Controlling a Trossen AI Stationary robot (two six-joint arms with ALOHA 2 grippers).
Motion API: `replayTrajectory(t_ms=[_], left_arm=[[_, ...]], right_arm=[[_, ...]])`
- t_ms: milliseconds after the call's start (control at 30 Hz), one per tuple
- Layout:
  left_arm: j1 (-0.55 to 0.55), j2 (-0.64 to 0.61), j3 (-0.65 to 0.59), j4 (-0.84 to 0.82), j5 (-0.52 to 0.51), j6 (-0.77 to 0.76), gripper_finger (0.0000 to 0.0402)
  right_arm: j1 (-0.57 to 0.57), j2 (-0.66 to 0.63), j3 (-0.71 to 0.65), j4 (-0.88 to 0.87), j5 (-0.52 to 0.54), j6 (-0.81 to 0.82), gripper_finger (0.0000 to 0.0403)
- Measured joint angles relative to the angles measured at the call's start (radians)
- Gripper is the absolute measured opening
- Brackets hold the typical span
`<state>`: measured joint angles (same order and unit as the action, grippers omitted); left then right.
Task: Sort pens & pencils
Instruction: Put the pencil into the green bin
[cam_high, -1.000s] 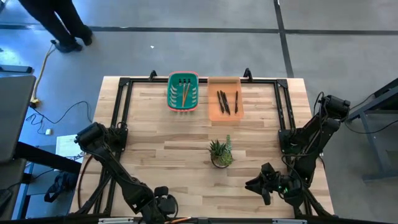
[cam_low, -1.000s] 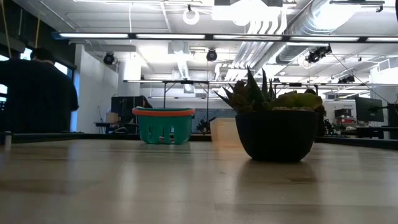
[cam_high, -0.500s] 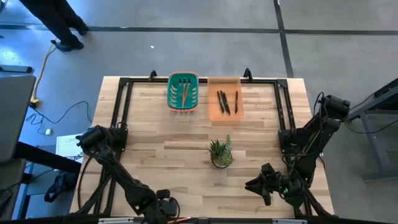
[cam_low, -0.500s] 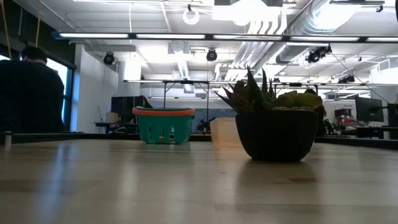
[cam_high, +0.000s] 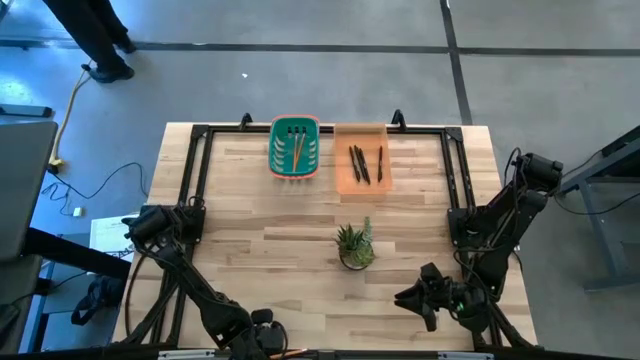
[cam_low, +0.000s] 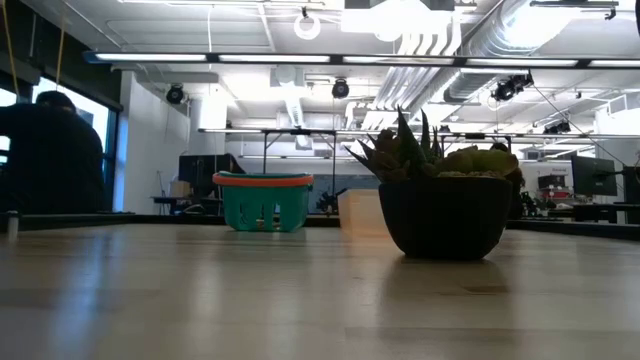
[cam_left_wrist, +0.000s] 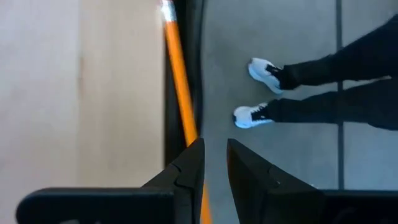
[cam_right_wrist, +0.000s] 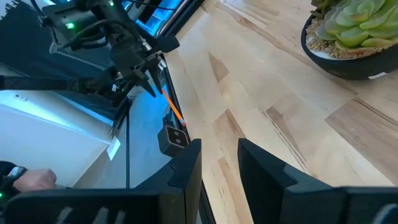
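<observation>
Left gripper (cam_left_wrist: 214, 163), off the near edge of the pale wooden bench (cam_high: 260, 235), reaches for a thin orange wooden pencil (cam_left_wrist: 181, 93) with narrowly parted fingers. Right gripper (cam_right_wrist: 219, 163) hangs empty at the bench's near right corner, its fingers parted, near a potted green succulent in a dark bowl (cam_high: 354, 245). Other pencils lie in the teal slatted basket (cam_high: 294, 147); slim black pens (cam_high: 364, 163) lie in the orange translucent bin (cam_high: 361, 156) beside it.
</observation>
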<state>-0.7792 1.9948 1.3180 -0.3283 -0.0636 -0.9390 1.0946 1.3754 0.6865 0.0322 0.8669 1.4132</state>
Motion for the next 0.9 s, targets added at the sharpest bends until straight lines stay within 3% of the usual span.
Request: replayTrajectory(t_ms=[600,900], left_arm=[[-0.019,0.029,0.000,-0.002,0.066,-0.029,0.0056],[-0.032,0.036,0.039,-0.078,0.026,-0.037,0.0056]], right_arm=[[0.000,0.000,0.000,-0.001,0.000,-0.001,0.0096],[0.000,0.000,0.000,0.000,0.001,-0.001,0.0096]])
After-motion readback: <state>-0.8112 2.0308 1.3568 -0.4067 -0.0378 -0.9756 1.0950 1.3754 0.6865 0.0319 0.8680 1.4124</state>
